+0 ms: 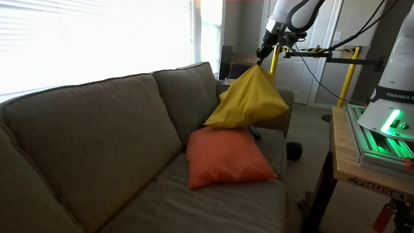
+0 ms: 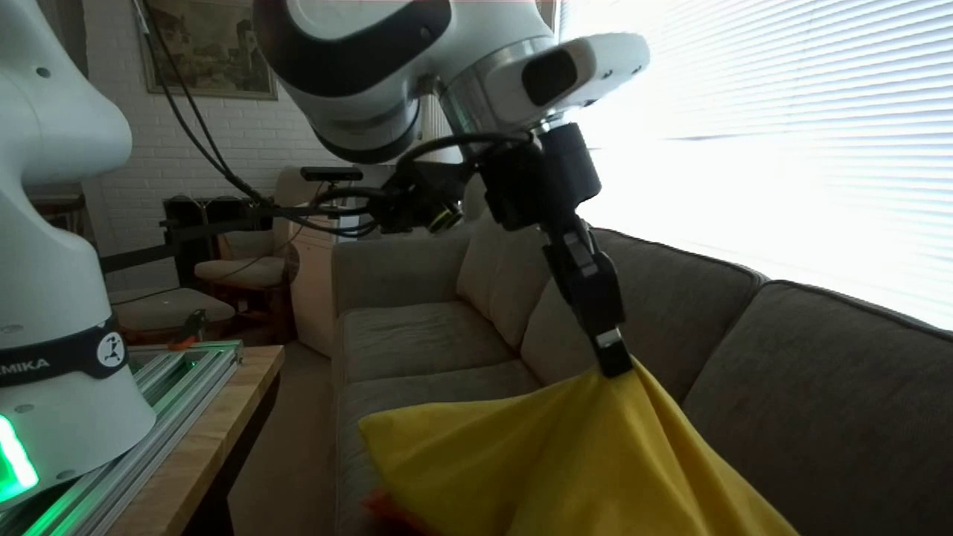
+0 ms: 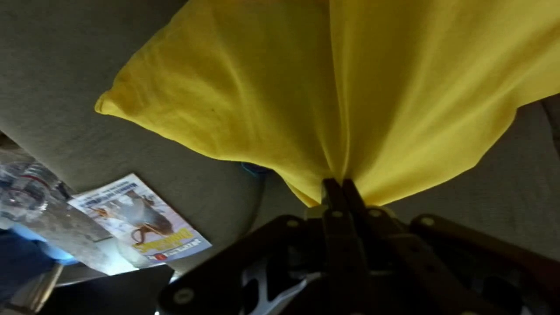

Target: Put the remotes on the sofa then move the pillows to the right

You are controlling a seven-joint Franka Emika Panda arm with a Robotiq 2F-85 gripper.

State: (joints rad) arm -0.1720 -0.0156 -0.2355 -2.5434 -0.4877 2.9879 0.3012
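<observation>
In an exterior view, far left: window blinds point(image 1: 97, 38) full of white glare, just behind the back cushions point(image 1: 90, 139) of the sofa point(image 1: 213, 207). Then, in the middle of the seat, the orange-red pillow point(image 1: 226, 157), lying with one corner pointing right. At its far left edge, a small dark thing point(image 1: 202, 124), too hidden to name. Over its far edge, the yellow pillow point(image 1: 249, 100), hanging tilted from gathered cloth at its top, lower edge touching or just above the orange-red one (impossible to tell which). Up from there, in both exterior views, the black fingers point(image 2: 614, 359), closed tight on that cloth, with folds fanning out from the tips in the wrist view. Just right of the orange-red pillow's far edge, a dark remote point(image 1: 255, 132) on the sofa seat, far end hidden behind the yellow pillow. Farther right, yellow posts point(image 1: 349, 77) with a striped bar point(image 1: 318, 50) across; at near right, the wooden bench point(image 1: 344, 145) below the white robot base point(image 1: 394, 77), green light point(image 1: 390, 120) glowing.
</observation>
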